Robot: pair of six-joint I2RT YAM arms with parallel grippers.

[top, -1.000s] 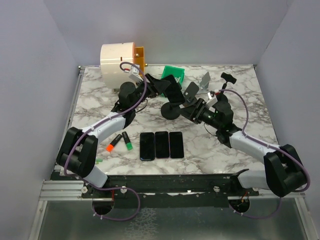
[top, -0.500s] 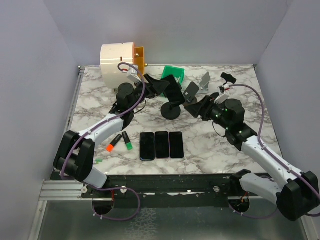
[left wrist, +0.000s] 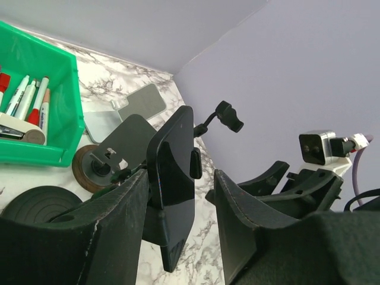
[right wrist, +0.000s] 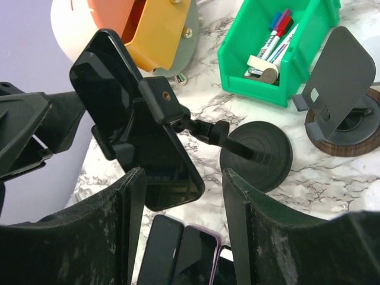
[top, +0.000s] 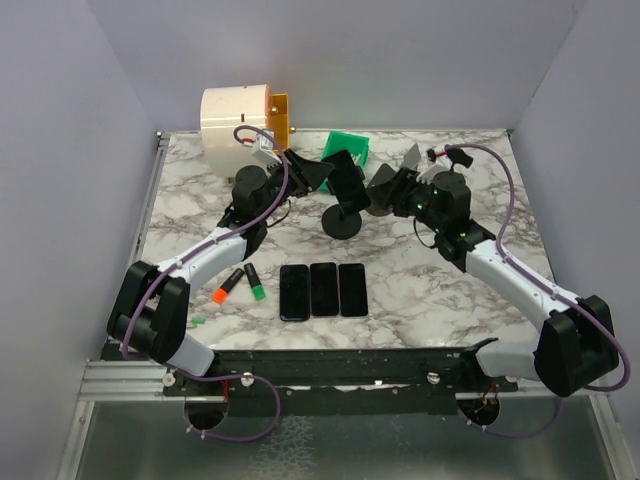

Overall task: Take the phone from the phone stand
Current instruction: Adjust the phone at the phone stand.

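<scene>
Since a second ago the right gripper (right wrist: 184,178) has swung from beside the stand's round base (top: 343,222) up toward the back of the table, and now sits just right of the phone (right wrist: 133,130). Its jaws are apart and hold nothing. The phone is clamped in the phone stand (right wrist: 163,104), tilted, above the marble table (top: 200,200). The left gripper (left wrist: 181,178) straddles it edge-on — fingers parted either side, a gap showing at the right finger (left wrist: 249,231).
</scene>
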